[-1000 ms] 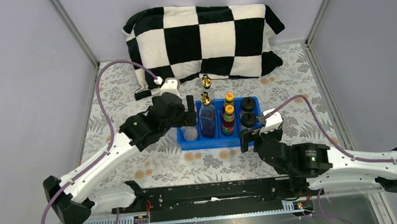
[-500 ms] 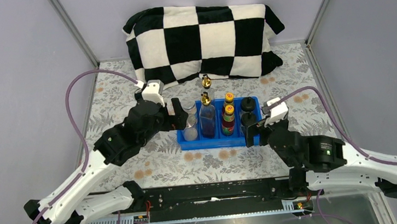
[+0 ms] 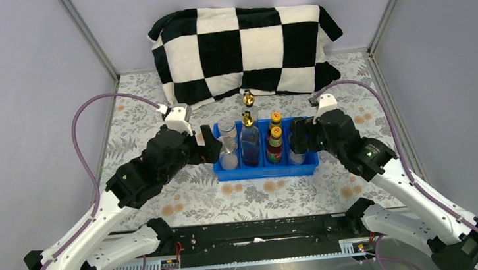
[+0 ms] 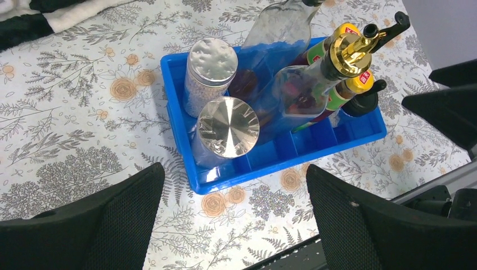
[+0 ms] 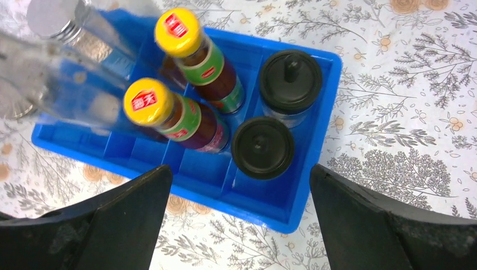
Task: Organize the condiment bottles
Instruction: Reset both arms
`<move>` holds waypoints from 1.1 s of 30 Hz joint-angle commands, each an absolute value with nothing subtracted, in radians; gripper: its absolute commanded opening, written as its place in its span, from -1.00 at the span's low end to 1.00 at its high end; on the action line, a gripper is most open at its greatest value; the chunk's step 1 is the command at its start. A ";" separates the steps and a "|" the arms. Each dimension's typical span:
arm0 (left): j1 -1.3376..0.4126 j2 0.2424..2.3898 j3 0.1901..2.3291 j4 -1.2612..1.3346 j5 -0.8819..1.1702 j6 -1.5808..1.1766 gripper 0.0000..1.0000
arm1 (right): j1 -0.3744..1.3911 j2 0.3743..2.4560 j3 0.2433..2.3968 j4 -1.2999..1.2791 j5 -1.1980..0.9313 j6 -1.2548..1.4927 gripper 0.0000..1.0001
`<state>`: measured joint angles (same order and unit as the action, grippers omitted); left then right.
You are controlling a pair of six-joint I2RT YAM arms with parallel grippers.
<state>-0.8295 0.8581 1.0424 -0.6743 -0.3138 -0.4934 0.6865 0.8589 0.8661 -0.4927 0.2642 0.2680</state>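
Mid-table, the blue tray [image 3: 266,171] holds all the condiment bottles in pairs: grey-lidded jars [image 4: 228,126] at its left end, then gold-topped bottles [image 4: 346,53], sauce bottles [image 5: 149,101], and black-capped shakers [image 5: 263,147] at its right end. Left gripper [image 3: 209,144] has backed off the jars to just beside that end, and right gripper [image 3: 297,137] has swung round to the shakers (both claws spread wide, pinching nothing). Looks like the sorting's basically done.

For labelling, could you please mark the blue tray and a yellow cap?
blue tray [image 5: 264,203]: right wrist view, near wall.
nearer yellow cap [image 5: 149,101]: right wrist view, top face.
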 commanded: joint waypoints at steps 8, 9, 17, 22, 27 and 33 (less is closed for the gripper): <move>-0.824 0.759 0.950 -0.585 -0.328 -0.440 0.98 | 0.464 0.813 0.866 -0.460 -0.024 0.283 0.99; -0.822 0.748 0.942 -0.576 -0.330 -0.438 0.98 | 0.463 0.804 0.863 -0.463 -0.028 0.286 0.99; -0.737 0.701 0.845 -0.451 -0.168 -0.422 0.97 | 0.463 0.726 0.834 -0.471 -0.040 0.311 0.99; -0.595 0.697 0.826 -0.397 0.018 -0.419 0.97 | 0.463 0.704 0.820 -0.465 -0.046 0.318 0.99; -0.373 0.675 0.778 -0.339 0.285 -0.441 0.97 | 0.463 0.666 0.826 -0.459 -0.036 0.319 0.99; -0.193 0.658 0.769 -0.349 0.429 -0.444 0.98 | 0.462 0.660 0.834 -0.453 -0.025 0.335 0.99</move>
<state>-0.2543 0.6762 0.7696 -0.3935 0.2745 -0.4477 0.4690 0.6632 0.8196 -0.4797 -0.0200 0.3168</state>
